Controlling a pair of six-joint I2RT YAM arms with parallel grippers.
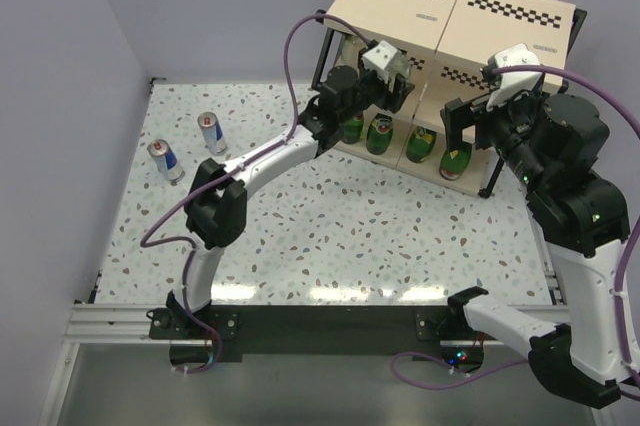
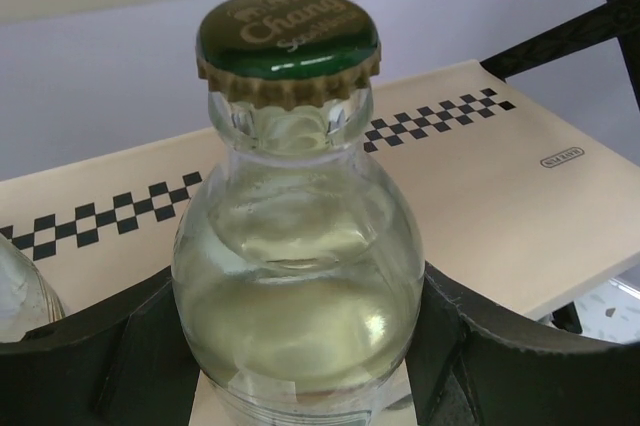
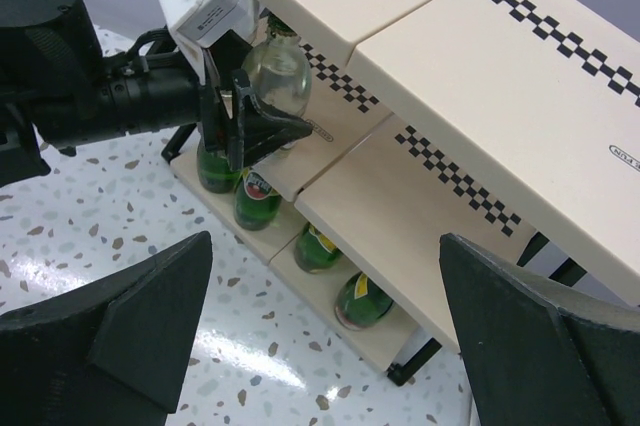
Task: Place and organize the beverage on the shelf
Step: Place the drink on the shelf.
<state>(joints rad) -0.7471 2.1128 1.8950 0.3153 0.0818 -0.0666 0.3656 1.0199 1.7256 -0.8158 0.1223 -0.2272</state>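
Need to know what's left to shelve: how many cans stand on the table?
2. The near can stands on the table, far left; the far can just beyond it. None seems hidden.

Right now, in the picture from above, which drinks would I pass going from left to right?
Nearer can → farther can → first green bottle → second green bottle → clear bottle in my left gripper → third green bottle → fourth green bottle.
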